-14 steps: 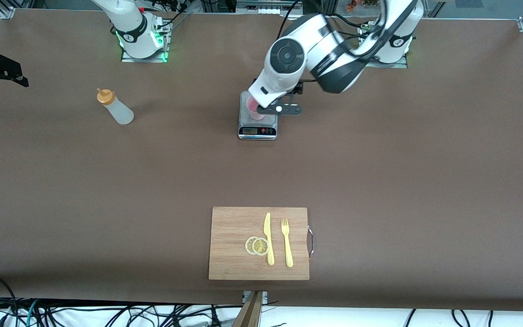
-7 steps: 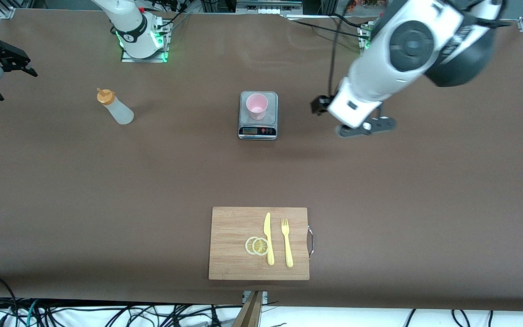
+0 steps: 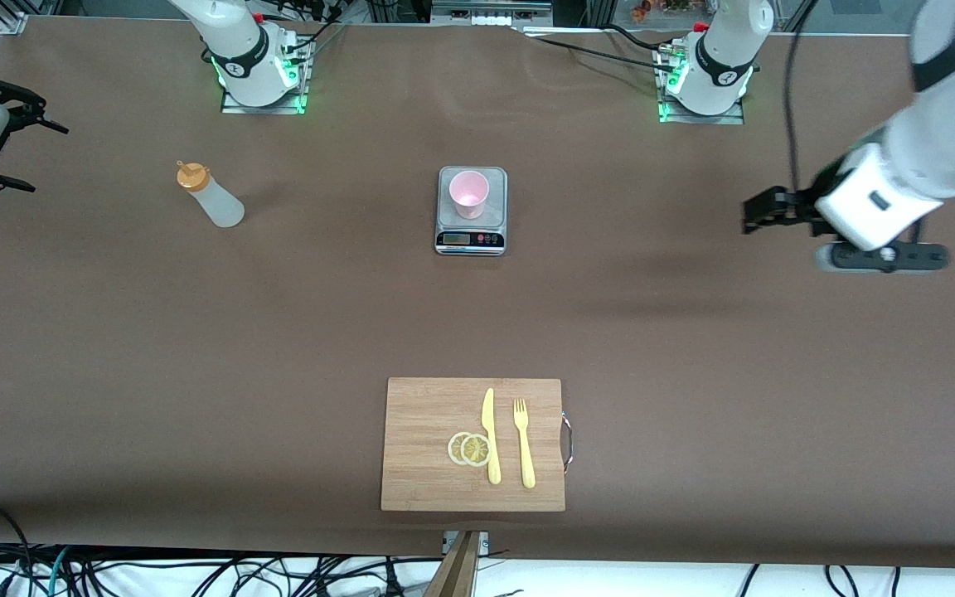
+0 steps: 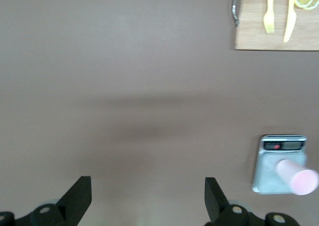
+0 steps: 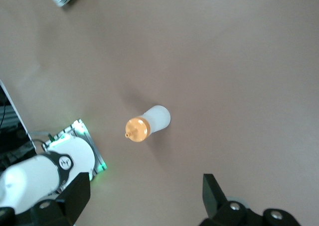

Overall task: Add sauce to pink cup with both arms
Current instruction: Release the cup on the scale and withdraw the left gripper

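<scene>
- Since a second ago the left gripper [image 3: 763, 214] has left the pink cup [image 3: 469, 193] and swung off toward the left arm's end of the table, where it hangs over bare brown table [image 3: 693, 348]; its fingers are spread wide with nothing between them, as the left wrist view shows.
- Meanwhile the right gripper [image 3: 17, 141] has shifted only slightly; it is at about 9 o'clock in the front view, off the right arm's end of the table, fingers spread and empty.
- Done so far, by my reading: the pink cup stands upright on the steel scale [image 3: 471, 210], roughly at 12 o'clock from the cutting board [image 3: 419, 439].
- Left to do, I judge: nearly everything. The sauce bottle [image 3: 209, 196] stands untouched, well apart from the cup at its 9 o'clock, orange cap on. No sauce shows in the cup. Someone must pick up the bottle, carry it over and squeeze.
- Count: two arms, two grippers, one cup, one bottle, one scale.
- On the board: one yellow knife [image 3: 490, 435], one yellow fork [image 3: 523, 442] and two lemon slices [image 3: 469, 448] that overlap, touching the knife.
</scene>
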### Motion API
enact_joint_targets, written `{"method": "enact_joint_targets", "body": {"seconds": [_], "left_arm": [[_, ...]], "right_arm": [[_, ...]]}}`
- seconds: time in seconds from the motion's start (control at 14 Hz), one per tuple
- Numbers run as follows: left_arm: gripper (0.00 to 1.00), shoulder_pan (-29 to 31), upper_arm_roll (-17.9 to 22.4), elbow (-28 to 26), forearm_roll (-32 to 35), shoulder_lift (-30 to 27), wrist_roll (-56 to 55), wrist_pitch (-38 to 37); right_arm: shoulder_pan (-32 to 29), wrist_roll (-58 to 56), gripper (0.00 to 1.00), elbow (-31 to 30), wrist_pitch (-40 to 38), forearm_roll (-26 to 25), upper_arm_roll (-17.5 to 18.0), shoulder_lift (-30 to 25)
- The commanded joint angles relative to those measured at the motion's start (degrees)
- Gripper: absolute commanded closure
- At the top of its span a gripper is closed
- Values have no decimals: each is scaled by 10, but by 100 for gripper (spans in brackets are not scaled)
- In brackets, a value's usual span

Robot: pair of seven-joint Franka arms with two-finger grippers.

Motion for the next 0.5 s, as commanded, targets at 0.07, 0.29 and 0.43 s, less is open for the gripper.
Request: {"method": "enact_joint_targets", "body": {"seconds": [0.07,0.29,0.43], "left_arm": [[0,-65,109,-146,8,-95,52,71],[0,-84,120,-170,38,-110,54,85],[0,-108,118,-170,102,-115,48,82]], "right_arm": [[-43,-157,0,-98,45,49,-31,-14],[-79,-283,0,-154,68,93,-62,13],[-93,-358,0,-180,78,108,-80,33]]}}
